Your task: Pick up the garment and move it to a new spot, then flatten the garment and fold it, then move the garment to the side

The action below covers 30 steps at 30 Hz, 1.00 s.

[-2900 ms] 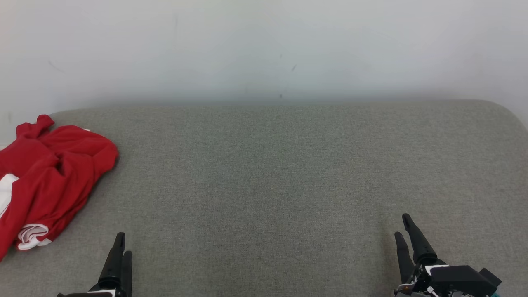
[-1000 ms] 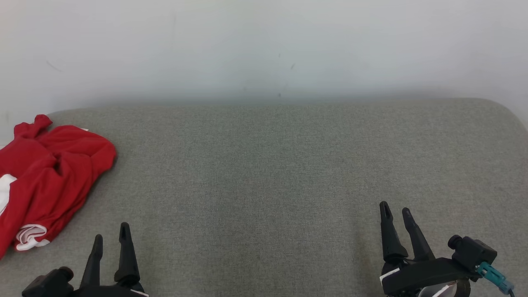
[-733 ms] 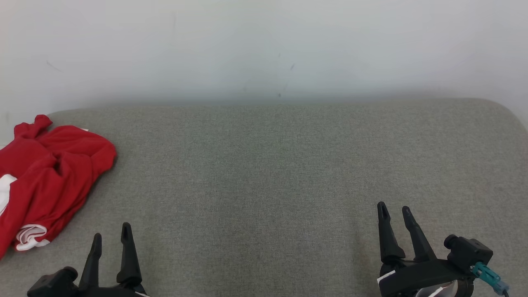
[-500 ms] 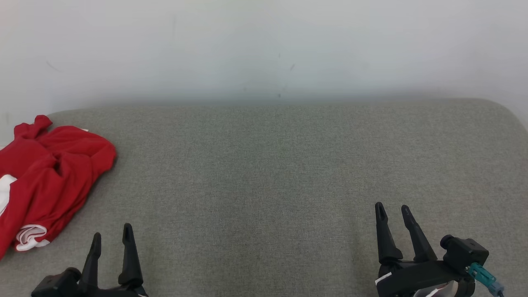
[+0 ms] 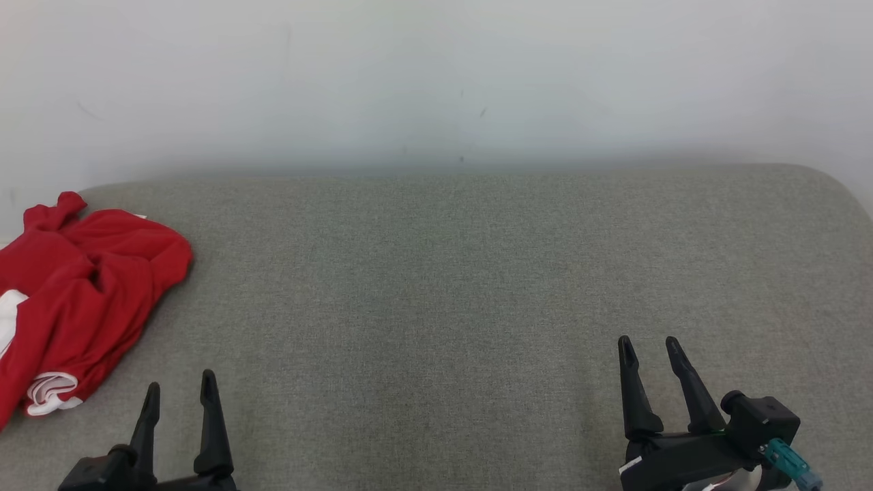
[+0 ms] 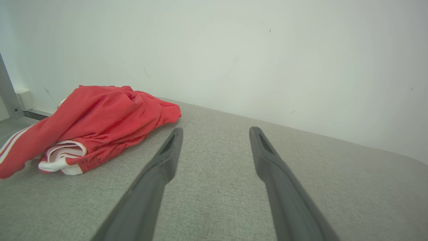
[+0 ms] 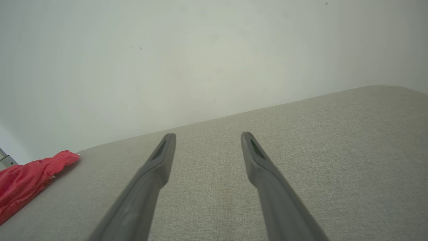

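garment: red heap (image 5: 89, 286) at the far left of the head view, running off the left edge; thin, soft-looking knit, all bunched up with deep folds; white trim, with a rolled white edge poking out at its lower end; the left wrist view also shows a mesh-like patch near that edge and white stripes on a flap at the far left

surface: grey woven upholstery (image 5: 450, 286), flat and a bit fuzzy, with a rounded corner at the upper right of the head view; the garment lies right on it

wall: plain pale wall (image 5: 436, 75) across the top, with a few tiny dark scuffs

left gripper: lower left of the head view (image 5: 179, 382); two long matte dark fingers tapering to narrow tips, each with a slot near the tip; spread apart with nothing between them

right gripper: lower right of the head view (image 5: 648, 341); same tapered dark fingers, also spread and empty; teal connector (image 5: 784, 458) on its body

garment vs fingers: not touching either gripper; it sits up and to the left of the left gripper, fairly near, with bare grey fabric between; in the left wrist view it's left of the left finger; it's well apart from the right gripper, just a red bit at the lower left of the right wrist view
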### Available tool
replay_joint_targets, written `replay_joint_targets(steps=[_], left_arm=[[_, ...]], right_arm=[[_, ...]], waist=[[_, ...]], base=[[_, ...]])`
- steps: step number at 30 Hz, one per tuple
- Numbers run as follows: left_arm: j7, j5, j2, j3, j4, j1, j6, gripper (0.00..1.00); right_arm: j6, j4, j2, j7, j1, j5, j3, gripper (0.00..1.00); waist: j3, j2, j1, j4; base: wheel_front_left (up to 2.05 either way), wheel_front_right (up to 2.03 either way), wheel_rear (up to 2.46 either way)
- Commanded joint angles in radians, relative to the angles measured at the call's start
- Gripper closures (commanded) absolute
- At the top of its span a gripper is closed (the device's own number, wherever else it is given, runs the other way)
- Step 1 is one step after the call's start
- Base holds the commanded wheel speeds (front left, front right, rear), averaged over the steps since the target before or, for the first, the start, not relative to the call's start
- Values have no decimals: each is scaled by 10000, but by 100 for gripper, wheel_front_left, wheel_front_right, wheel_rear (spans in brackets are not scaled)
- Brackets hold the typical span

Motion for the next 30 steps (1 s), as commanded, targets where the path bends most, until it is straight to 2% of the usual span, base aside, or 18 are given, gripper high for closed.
replay_joint_targets(steps=[1,22,30], left_arm=[[-88,105,24,76,16,72,-62,0],[-516,1828,84,239,556,-90,-324,0],[-650,2114,155,287,757,-116,-414,0]], right_arm=[[-15,-67,2,-107,35,-276,-16,0],[-19,24,7,-544,106,-1772,-221,0],[-20,158,8,-663,121,-1843,-267,0]], waist=[[-1,-1,0,-2],[-21,-1,0,-31],[-45,-1,0,-52]], base=[[0,0,0],[0,0,0],[0,0,0]])
